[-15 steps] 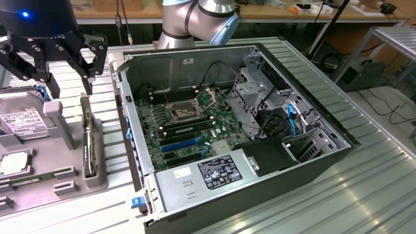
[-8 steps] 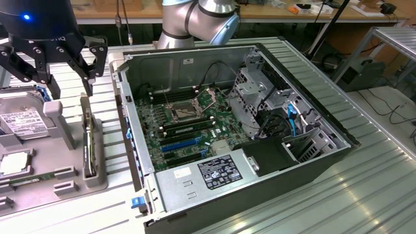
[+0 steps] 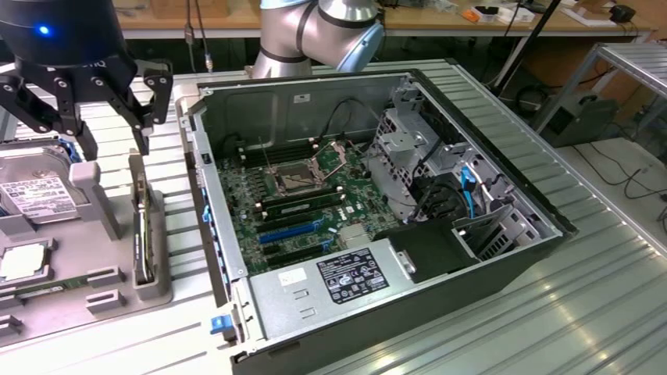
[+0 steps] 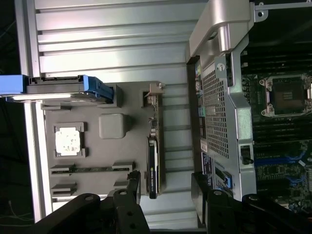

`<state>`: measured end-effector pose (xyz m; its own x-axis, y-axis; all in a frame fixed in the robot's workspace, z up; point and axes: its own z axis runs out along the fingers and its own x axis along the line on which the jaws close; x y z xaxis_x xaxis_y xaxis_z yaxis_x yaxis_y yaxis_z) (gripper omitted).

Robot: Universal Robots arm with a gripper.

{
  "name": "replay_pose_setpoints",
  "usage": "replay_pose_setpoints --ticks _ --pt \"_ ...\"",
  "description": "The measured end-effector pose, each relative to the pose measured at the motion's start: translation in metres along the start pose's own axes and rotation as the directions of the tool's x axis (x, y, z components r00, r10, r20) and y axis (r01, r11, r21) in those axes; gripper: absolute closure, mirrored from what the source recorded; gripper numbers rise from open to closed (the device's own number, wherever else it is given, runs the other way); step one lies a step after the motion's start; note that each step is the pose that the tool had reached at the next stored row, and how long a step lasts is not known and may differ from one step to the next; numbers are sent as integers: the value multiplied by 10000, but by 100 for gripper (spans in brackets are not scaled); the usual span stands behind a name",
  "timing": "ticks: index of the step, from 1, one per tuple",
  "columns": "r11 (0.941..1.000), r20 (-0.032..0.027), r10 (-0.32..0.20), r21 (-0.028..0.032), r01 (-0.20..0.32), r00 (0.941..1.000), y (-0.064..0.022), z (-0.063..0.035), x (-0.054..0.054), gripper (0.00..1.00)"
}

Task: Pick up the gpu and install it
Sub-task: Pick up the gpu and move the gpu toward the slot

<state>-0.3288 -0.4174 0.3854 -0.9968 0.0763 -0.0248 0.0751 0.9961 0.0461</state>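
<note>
1. Ribbed metal worktop (image 3: 583, 312) is carrying everything, with wooden desks and cables running along the back of the room at twelve o'clock in the exterior view.
2. An open computer case (image 3: 302, 98) is lying on its side at the centre of that view, and its motherboard (image 3: 302, 203) is facing up inside.
3. The silver robot arm (image 3: 312, 31) is rising behind the case at twelve o'clock.
4. A grey fixture tray (image 3: 105, 203) is sitting beside the case at nine o'clock in the exterior view.
5. The gpu (image 3: 142, 226) (image 4: 152, 165) is standing on its long edge in a slot of the tray, on the side nearest the case, at about eight o'clock of the exterior view, not yet picked up.
6. A grey hard drive (image 3: 37, 187) (image 4: 63, 90) with a white label is resting in the tray at nine o'clock, with a square processor chip (image 3: 23, 262) (image 4: 67, 141) and a narrow memory stick (image 3: 42, 285) (image 4: 92, 169) lying toward seven o'clock.
7. The tool (image 3: 105, 133) (image 4: 165, 187) is hanging above the tray at ten o'clock in the exterior view, with a blue light glowing on its black body.
8. It is released, with its fingers (image 4: 134, 183) spreading wide and gripping nothing.
9. In the wrist view, one end of the gpu is showing between the two dark fingers, and the card is sitting below them, apart from both.
</note>
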Motion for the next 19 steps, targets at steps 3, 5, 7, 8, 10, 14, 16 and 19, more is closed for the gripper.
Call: replay_pose_setpoints --ticks 3,5,7,8,10,14,16,19 --pt "10000 1 0 0 0 10000 0 7 0 46" --pt "10000 1 0 0 0 10000 0 11 0 46" --pt "10000 1 0 0 0 10000 -1 18 0 46" --pt "10000 0 0 0 0 10000 -1 19 1 46" --pt "10000 0 0 1 0 10000 -1 23 1 46" --pt "10000 0 0 0 0 10000 -2 32 1 46" --pt "10000 0 0 0 0 10000 -2 34 1 46" --pt "10000 0 0 0 0 10000 -2 43 1 46"
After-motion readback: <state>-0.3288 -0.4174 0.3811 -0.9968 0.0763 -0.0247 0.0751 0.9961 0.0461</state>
